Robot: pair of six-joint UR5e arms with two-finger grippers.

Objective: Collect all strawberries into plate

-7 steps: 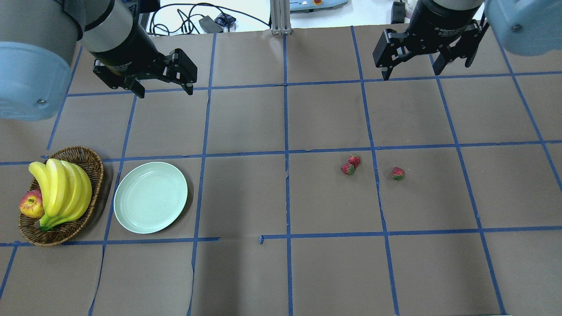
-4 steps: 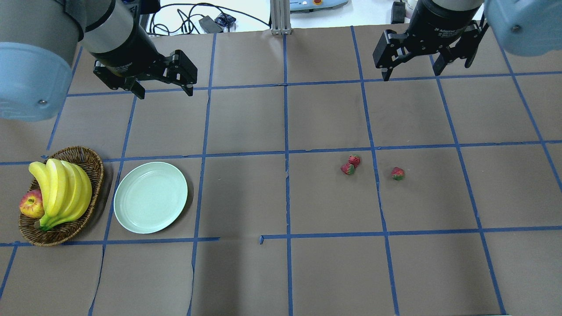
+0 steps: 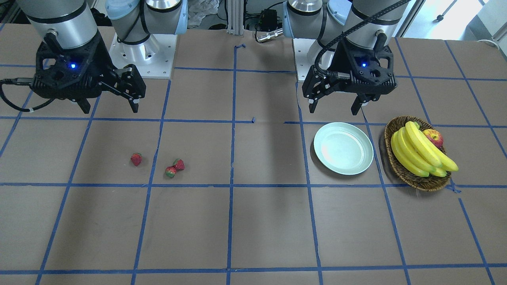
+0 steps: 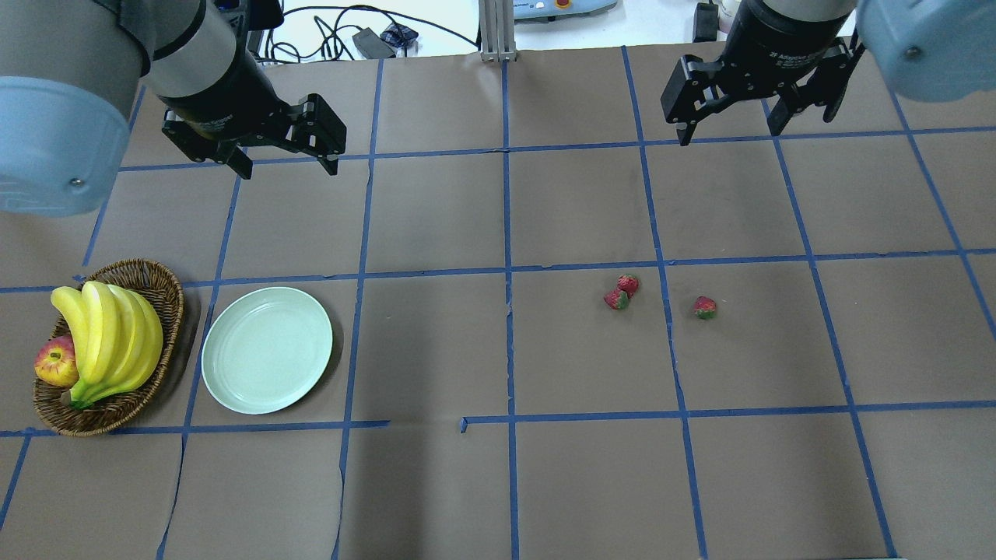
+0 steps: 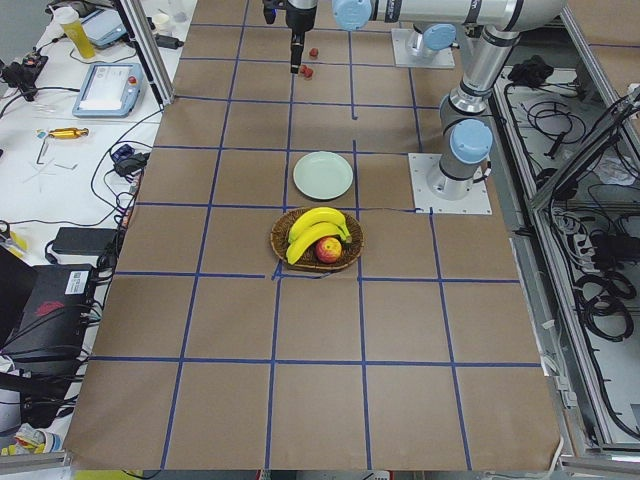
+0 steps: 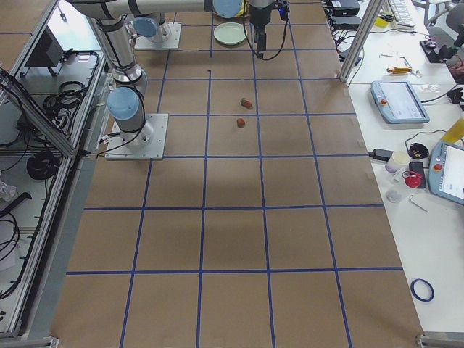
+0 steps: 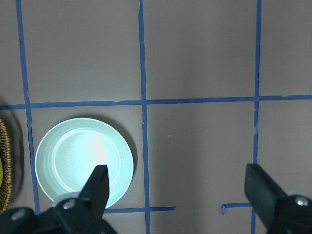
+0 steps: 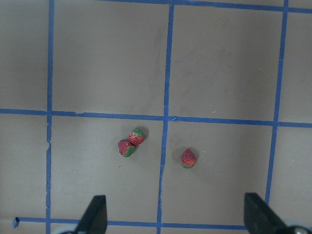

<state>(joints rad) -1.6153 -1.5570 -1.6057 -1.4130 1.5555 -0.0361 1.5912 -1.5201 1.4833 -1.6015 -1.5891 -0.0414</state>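
Observation:
Three strawberries lie on the brown table right of centre: a touching pair (image 4: 628, 284) (image 4: 616, 299) and a single one (image 4: 705, 307). The right wrist view shows the pair (image 8: 131, 142) and the single one (image 8: 188, 158) to the right of it. The pale green plate (image 4: 267, 349) sits empty at the left, also in the left wrist view (image 7: 84, 163). My left gripper (image 4: 289, 165) hangs open and high beyond the plate. My right gripper (image 4: 727, 134) hangs open, high beyond the strawberries. Neither holds anything.
A wicker basket (image 4: 167, 299) with bananas (image 4: 109, 338) and an apple (image 4: 54, 363) stands just left of the plate. Blue tape lines cross the table. Cables and boxes (image 4: 373, 39) lie past the far edge.
The left gripper has drifted slightly to the left; the right gripper has barely shifted. Strawberries, plate and basket have not moved.

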